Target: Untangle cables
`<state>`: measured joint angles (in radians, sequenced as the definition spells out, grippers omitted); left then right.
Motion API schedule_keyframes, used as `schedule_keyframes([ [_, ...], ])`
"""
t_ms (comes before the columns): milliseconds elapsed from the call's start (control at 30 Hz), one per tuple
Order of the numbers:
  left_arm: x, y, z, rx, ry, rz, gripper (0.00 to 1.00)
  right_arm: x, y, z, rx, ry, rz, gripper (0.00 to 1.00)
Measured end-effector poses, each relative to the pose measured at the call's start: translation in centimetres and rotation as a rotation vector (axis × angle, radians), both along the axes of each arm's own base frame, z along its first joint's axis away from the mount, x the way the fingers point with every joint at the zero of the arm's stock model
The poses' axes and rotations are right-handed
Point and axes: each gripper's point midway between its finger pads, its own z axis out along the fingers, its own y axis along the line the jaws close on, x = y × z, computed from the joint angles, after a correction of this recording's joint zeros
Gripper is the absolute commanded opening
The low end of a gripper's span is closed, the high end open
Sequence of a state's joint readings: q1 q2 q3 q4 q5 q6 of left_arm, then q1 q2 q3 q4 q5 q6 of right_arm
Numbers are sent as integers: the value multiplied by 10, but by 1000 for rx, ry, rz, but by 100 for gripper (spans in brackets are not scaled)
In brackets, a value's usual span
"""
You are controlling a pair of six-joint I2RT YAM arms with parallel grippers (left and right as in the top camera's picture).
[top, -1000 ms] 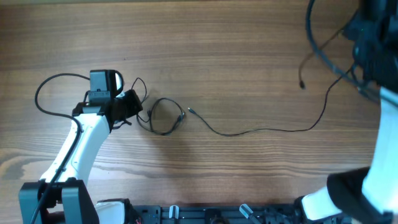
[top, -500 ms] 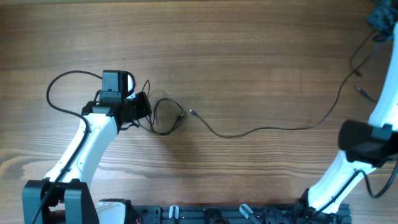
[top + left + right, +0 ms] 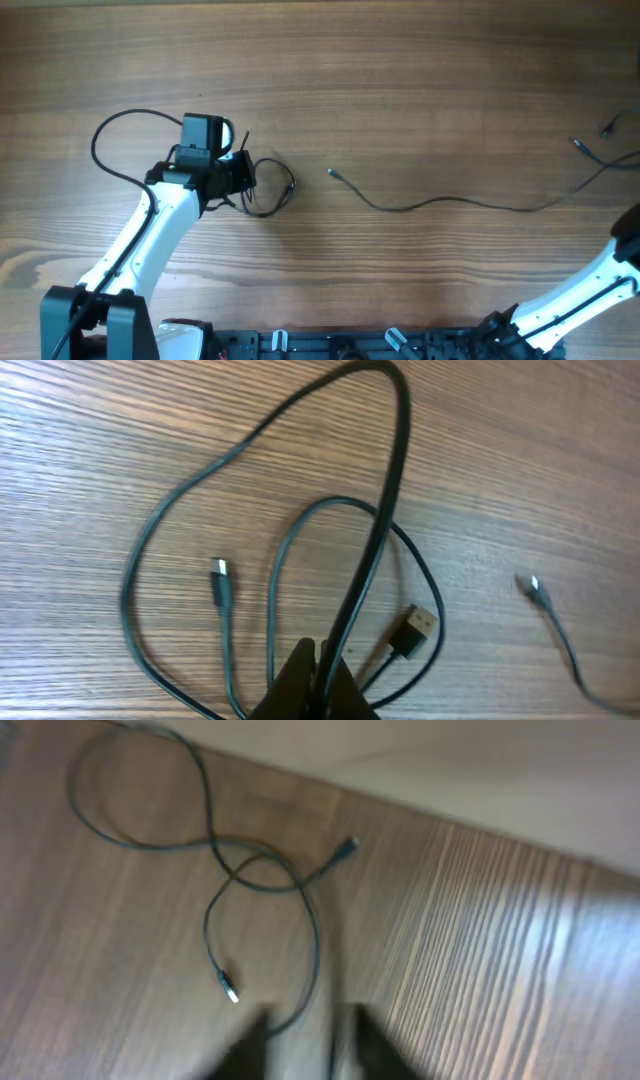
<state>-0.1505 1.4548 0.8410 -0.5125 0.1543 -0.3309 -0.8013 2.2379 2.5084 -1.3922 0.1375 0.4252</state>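
Separation nearly done: my left fingers (image 3: 297, 685) clench the coiled cable (image 3: 393, 470), its crossed loops not yet undone; the long cable (image 3: 390, 208) lies well apart on the table (image 3: 400, 80); my right fingers (image 3: 365, 1035) are released.

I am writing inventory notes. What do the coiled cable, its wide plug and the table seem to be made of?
Coiled cable: dark smooth jacket, probably rubber or soft plastic; it bends in loose loops with slight sheen.
Wide plug: black body, likely plastic, with a pale tip that looks like metal.
Table: wood or wood-look laminate, matte; grain lines show.
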Motion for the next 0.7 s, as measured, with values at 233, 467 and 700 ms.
schedule_keyframes([
  [233,-3,-10,0,0,0,-32,4,-2,12,-59,218,38,17,100],
  [467,-2,-11,0,-1,-2,-34,4,18,66,-66,346,65,113,100],
  [700,-1,-11,1,-2,-8,-34,4,62,145,-73,405,115,277,100],
])
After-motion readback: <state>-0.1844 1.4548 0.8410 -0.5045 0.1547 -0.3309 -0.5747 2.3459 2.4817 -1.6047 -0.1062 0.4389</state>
